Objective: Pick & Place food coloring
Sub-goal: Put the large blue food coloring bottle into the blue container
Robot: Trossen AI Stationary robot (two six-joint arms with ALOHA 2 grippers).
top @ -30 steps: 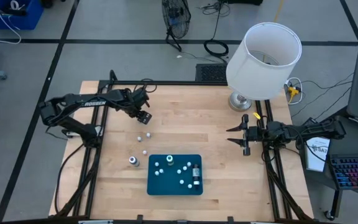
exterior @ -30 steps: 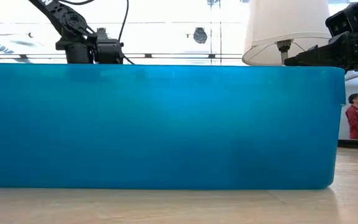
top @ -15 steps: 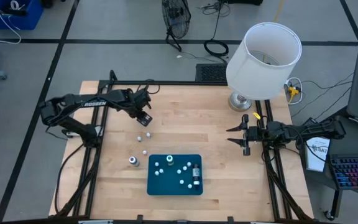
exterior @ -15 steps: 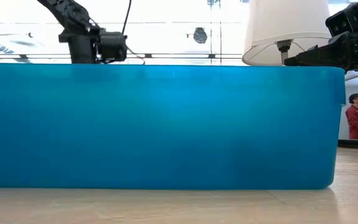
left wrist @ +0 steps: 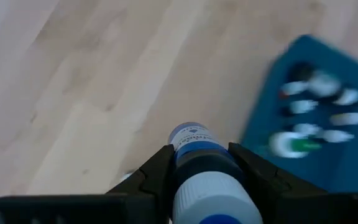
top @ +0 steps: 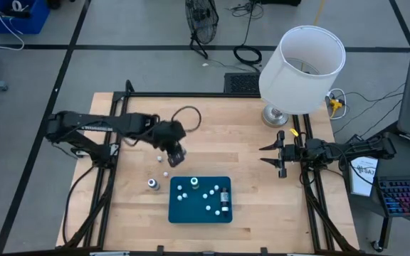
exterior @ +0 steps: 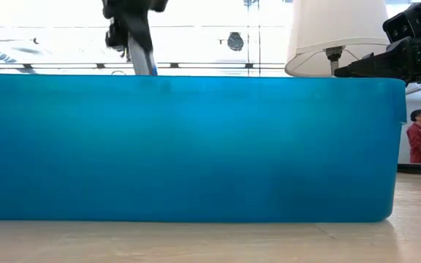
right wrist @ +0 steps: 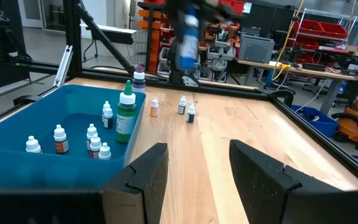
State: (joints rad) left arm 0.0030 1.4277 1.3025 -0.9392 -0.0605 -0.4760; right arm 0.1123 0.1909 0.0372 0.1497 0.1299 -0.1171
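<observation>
Above the wooden table, just beyond the far left corner of the blue tray, the left gripper is clamped on a small blue food coloring bottle, its fingers pressed to both sides of the bottle's body, pale cap toward the wrist. Ahead of this gripper the tray holds several tiny bottles, among them a taller green one. Four more bottles stand on the bare wood beside the gripper, outside the tray. Near the table's right edge, by the white lamp, the right gripper waits with its fingers spread and nothing between them.
</observation>
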